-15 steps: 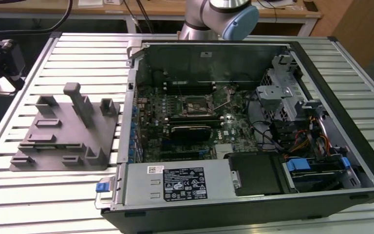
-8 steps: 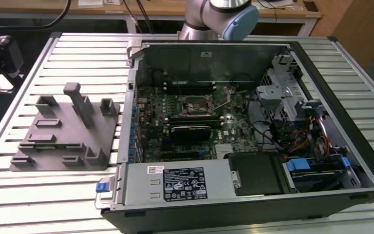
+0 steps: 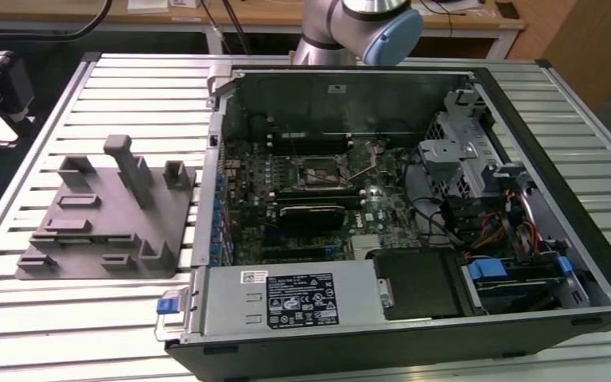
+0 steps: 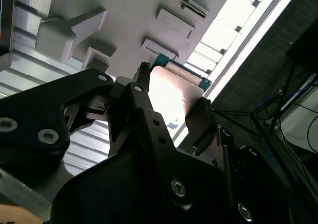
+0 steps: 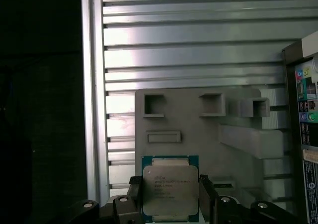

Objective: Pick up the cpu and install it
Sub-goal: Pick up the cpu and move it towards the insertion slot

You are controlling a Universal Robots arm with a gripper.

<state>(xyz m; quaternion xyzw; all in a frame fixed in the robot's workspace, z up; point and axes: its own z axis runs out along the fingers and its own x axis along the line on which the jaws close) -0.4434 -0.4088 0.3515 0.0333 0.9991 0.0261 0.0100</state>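
Clearly the gripper grips the cpu by two edges, seen against the grey fixture on the ribbed metal table; a wooden desk stands behind.

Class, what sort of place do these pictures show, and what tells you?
Probably a robotics lab bench for computer assembly: a robot arm, an opened computer case on a slatted metal table, a grey fixture beside it, and the hand holding the cpu.
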